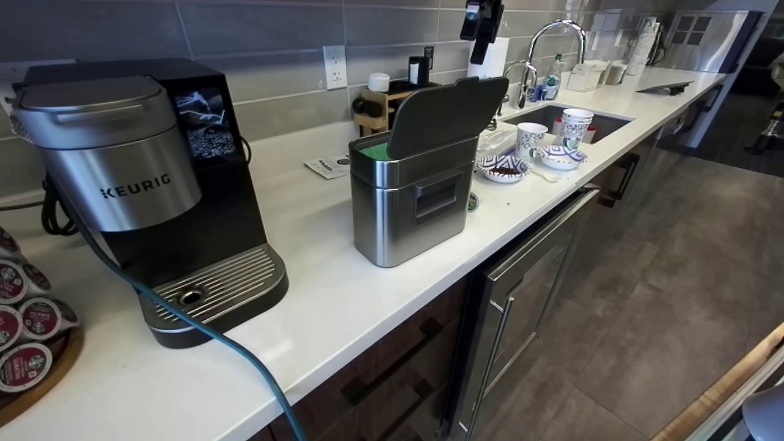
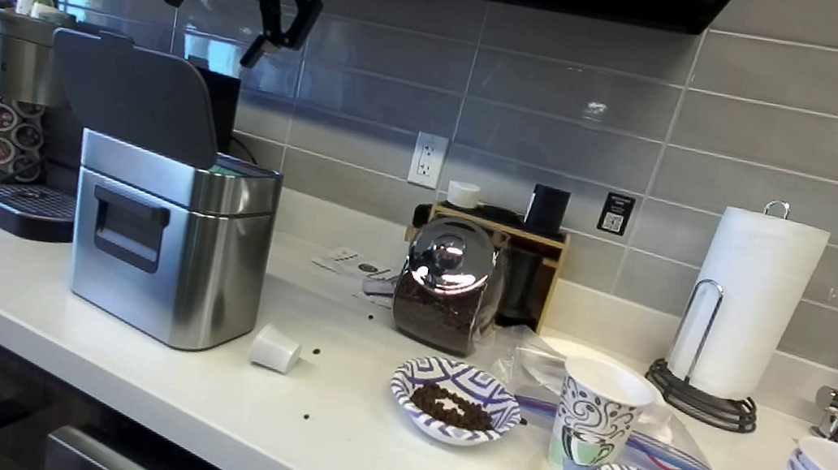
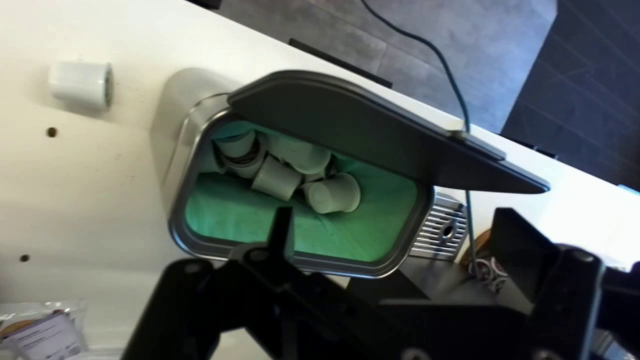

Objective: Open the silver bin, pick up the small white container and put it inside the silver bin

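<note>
The bin (image 2: 198,261) stands open, a white container (image 2: 276,349) lying just right of it; the gripper (image 2: 212,30) hangs above, jaws apart.

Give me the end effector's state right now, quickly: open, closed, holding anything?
End effector: open, holding nothing; the small white container lies on its side beside the silver bin.
</note>
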You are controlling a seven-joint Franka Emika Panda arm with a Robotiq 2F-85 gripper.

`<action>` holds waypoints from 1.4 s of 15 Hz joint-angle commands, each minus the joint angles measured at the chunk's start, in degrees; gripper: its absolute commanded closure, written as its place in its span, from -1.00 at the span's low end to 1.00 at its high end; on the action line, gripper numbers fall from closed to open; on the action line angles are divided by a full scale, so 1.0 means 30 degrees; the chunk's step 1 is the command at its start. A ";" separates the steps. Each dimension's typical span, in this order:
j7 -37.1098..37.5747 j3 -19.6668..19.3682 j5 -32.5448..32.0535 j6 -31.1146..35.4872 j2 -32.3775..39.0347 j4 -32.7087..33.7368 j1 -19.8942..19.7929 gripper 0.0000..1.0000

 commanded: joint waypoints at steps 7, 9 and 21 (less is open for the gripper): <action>0.3399 -0.1337 -0.5077 0.7081 -0.5266 -0.6234 -0.0180 -1.00; 0.4537 -0.1770 -0.5619 0.8610 -0.5966 -0.7639 -0.0457 -1.00; 0.9104 -0.2384 -0.6687 0.9698 -0.4959 -0.8399 -0.1262 -1.00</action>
